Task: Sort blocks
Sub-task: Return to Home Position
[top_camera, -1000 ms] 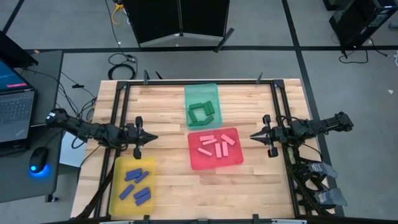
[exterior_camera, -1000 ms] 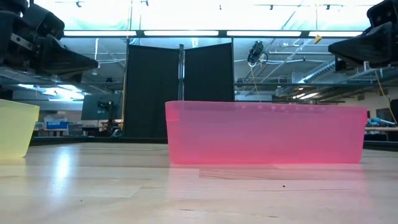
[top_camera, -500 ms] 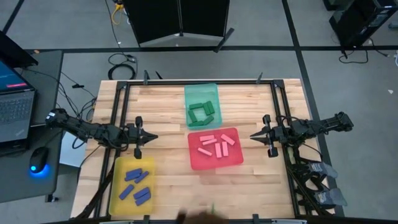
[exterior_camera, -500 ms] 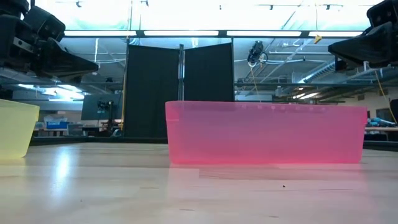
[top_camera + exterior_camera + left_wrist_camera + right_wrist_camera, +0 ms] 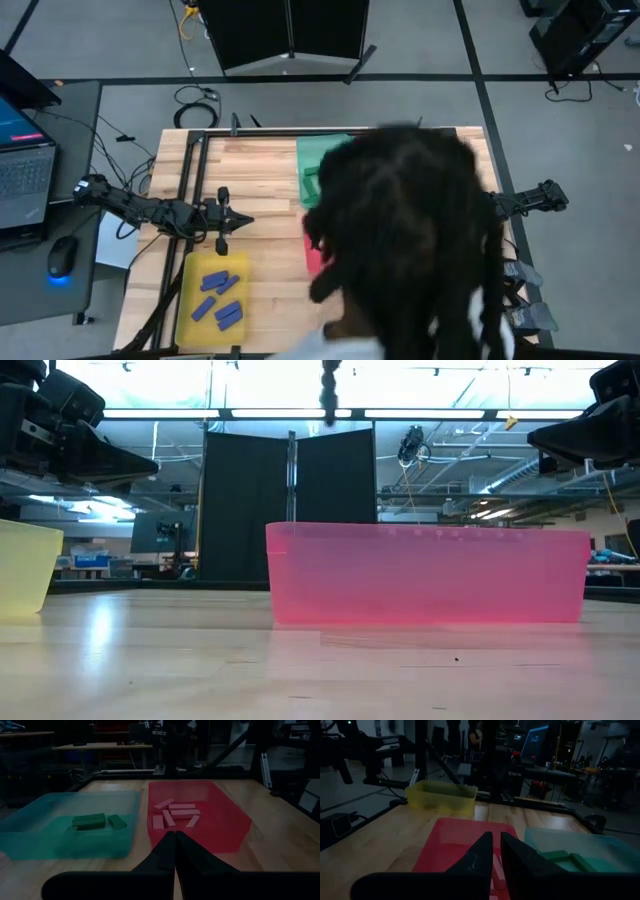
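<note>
Pink rectangular blocks (image 5: 182, 812) lay in the translucent red plastic tray (image 5: 235, 832); facing it, left gripper (image 5: 171, 833) had its fingers together, right gripper (image 5: 496, 835) barely apart.

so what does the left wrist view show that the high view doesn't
Only the left wrist view: pink blocks lying in the red bin. Only the high view: a person's head covering most of that bin, plus blue blocks in the yellow bin. Both: the shut left gripper and the green bin.
</note>
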{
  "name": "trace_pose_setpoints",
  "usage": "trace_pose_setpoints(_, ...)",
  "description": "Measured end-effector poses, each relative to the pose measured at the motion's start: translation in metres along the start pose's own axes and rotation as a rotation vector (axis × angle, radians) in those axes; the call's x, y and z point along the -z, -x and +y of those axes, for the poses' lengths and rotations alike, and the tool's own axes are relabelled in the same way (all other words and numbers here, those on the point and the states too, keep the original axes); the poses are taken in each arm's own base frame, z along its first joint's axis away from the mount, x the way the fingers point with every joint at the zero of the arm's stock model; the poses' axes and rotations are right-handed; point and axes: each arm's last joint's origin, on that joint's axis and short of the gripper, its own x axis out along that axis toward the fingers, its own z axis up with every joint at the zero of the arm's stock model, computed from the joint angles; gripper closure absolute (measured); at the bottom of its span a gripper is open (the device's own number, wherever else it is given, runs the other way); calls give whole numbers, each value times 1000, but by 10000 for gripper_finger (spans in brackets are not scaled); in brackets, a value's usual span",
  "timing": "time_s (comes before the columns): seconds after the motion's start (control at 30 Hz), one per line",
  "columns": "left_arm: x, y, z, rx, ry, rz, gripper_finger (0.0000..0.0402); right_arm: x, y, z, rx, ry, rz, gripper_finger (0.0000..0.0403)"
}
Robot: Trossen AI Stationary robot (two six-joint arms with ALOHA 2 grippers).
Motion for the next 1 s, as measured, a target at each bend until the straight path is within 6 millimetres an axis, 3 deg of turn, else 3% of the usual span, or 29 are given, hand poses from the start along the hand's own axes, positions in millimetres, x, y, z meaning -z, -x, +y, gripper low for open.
trace_pose_setpoints(1.0, 0, 0, 0, 0, 0, 0, 387, 0, 0, 0, 12, 70, -3, 359)
